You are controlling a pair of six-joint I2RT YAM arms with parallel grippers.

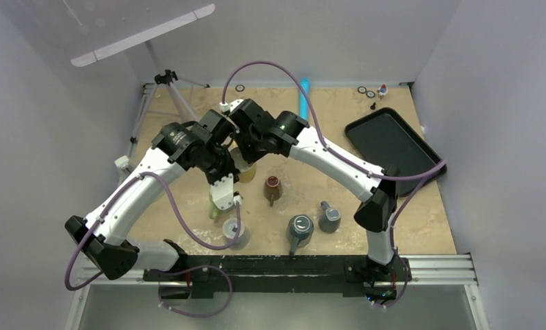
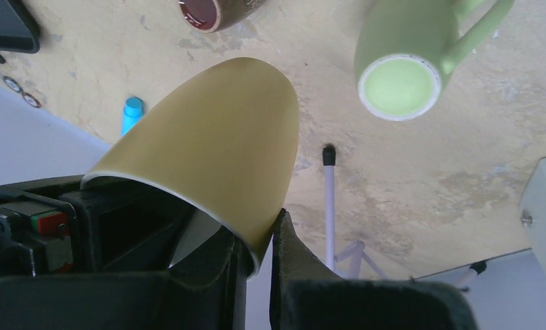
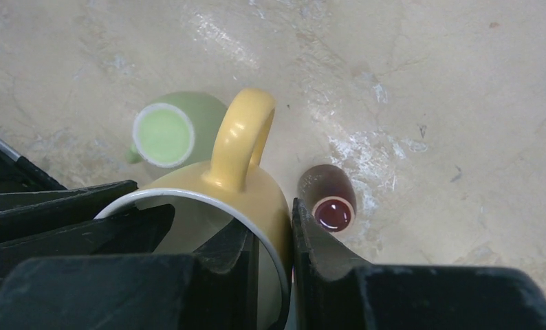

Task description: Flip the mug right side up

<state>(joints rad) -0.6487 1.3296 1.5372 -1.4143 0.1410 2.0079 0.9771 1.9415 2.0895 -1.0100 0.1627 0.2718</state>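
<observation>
Black fingers of my left tool [image 2: 265, 242] are clenched on the white-edged rim of the glossy yellow ceramic mug [image 2: 215, 144]. My right tool [image 3: 274, 232] pinches the same rim, one finger inside. I see the mug held above the sandy tabletop [image 3: 428, 82]. Below it sit a pale green mug [image 3: 164, 130] and a brown mug [image 3: 329, 199].

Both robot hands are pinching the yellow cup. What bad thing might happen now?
The left gripper and right gripper each pinch the yellow mug only by its thin rim, so it might slip out and drop. The green mug and brown mug lie on the table underneath, so a fall could hit them. If the grippers pull different ways, the mug may twist loose.
</observation>
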